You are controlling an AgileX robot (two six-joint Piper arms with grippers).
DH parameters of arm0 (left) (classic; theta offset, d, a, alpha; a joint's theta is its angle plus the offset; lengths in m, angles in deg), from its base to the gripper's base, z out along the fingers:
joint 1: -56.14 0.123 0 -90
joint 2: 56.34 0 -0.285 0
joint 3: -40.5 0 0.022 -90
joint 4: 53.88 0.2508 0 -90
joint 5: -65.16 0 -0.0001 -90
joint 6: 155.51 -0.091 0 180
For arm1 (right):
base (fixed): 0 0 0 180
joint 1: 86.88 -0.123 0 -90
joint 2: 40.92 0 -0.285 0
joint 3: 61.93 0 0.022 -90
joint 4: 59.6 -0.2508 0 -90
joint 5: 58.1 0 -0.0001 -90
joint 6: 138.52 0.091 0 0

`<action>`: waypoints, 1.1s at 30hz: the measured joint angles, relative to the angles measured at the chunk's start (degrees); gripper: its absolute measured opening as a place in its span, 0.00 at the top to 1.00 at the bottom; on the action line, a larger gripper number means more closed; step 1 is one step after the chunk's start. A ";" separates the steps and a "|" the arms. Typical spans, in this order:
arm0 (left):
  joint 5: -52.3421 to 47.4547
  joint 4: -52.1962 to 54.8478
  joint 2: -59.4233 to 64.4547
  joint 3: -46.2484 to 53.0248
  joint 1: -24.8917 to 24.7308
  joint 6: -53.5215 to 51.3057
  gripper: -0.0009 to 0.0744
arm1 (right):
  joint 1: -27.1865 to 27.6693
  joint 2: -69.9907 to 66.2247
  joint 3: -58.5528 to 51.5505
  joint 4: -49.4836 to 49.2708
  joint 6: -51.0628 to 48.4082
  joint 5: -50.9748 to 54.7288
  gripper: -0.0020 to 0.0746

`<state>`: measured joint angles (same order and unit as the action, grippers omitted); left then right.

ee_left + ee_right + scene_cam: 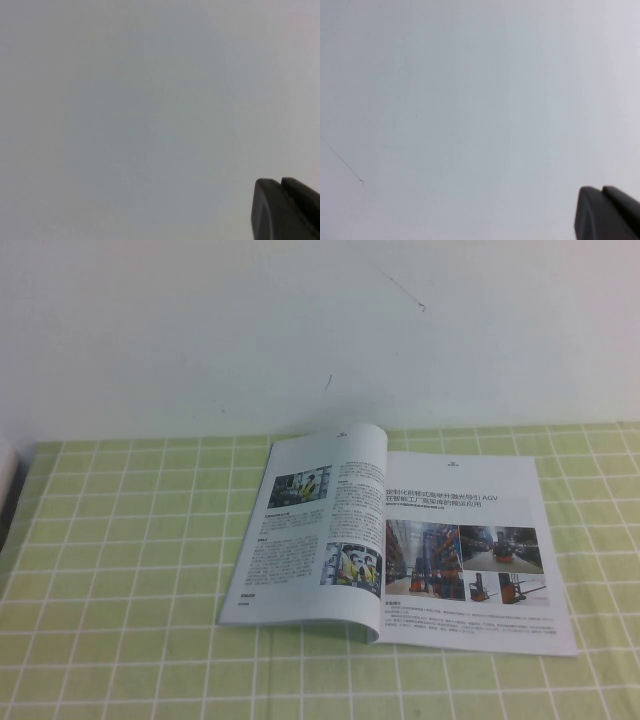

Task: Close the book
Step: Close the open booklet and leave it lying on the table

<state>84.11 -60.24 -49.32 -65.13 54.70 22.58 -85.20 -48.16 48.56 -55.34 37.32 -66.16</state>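
An open magazine (400, 540) lies flat on the green checked tablecloth (120, 570), right of the table's middle. Its left page (310, 530) arches up near the spine, and the right page (470, 560) lies flat with warehouse photos. Neither arm appears in the high view. In the left wrist view my left gripper (281, 181) shows only as dark fingertips pressed together, against a blank white wall. My right gripper (603, 189) looks the same in the right wrist view: fingertips together, holding nothing, facing the wall. Neither wrist view shows the magazine.
A white wall (300, 330) with a thin scratch (400, 292) rises behind the table's far edge. A pale and dark object (6, 485) pokes in at the left edge of the table.
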 joint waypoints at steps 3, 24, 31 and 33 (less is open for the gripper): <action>-6.62 0.76 1.64 -6.06 0.00 -6.85 0.99 | 0.00 -2.83 8.20 -0.09 -0.02 8.79 0.98; -35.74 -5.74 55.55 -41.12 0.00 -0.48 0.99 | -0.23 -67.79 46.27 -39.86 -39.92 48.50 0.98; -38.74 -23.85 73.36 -47.18 -3.11 -18.37 0.99 | -6.49 -83.84 46.58 -40.71 -44.37 44.26 0.98; -37.39 -28.99 78.02 -48.39 -5.51 -23.03 0.99 | -8.85 -87.37 46.58 -40.85 -44.61 42.06 0.98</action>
<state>46.72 -89.23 28.70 -113.52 49.19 -0.45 -94.05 -135.53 95.14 -96.19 -7.28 -24.10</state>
